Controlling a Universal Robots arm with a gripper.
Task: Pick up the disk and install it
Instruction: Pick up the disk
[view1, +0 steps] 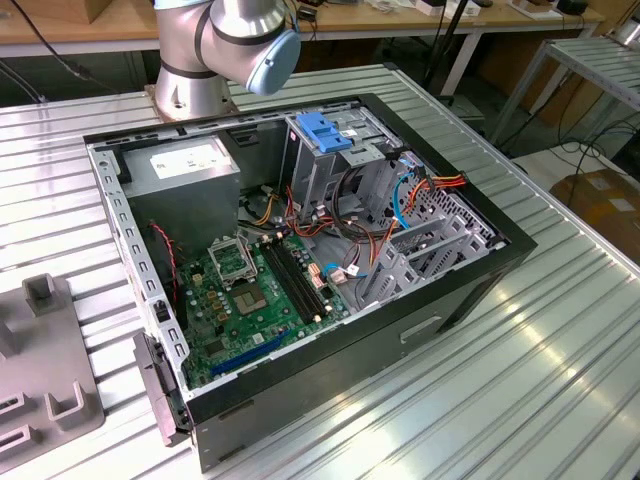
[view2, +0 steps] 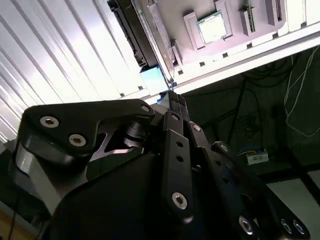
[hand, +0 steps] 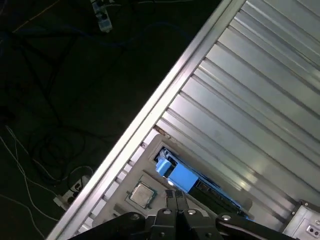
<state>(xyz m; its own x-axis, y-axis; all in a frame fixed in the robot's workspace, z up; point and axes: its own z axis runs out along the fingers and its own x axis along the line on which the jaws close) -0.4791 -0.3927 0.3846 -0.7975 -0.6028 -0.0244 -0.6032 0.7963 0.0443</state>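
In both wrist views my gripper (view2: 172, 96) (hand: 174, 194) has its black fingers closed together with nothing between them. It hangs over the disk (hand: 179, 175), which sits just beyond the fingertips. The disk is a thin dark slab with a light blue rail at its near end (view2: 152, 77). It rests in a grey fixture plate (view2: 260, 20) at the edge of the ribbed metal table (hand: 250, 100). I cannot tell whether the fingertips touch the disk.
A square silver chip (hand: 142, 194) lies in the fixture plate beside the disk. In the exterior view an open computer case (view1: 300, 250) stands mid-table, with a drive cage with a blue handle (view1: 325, 135), a power supply box (view1: 190, 165) and loose cables. Beyond the table edge is dark floor with cables (hand: 60, 100).
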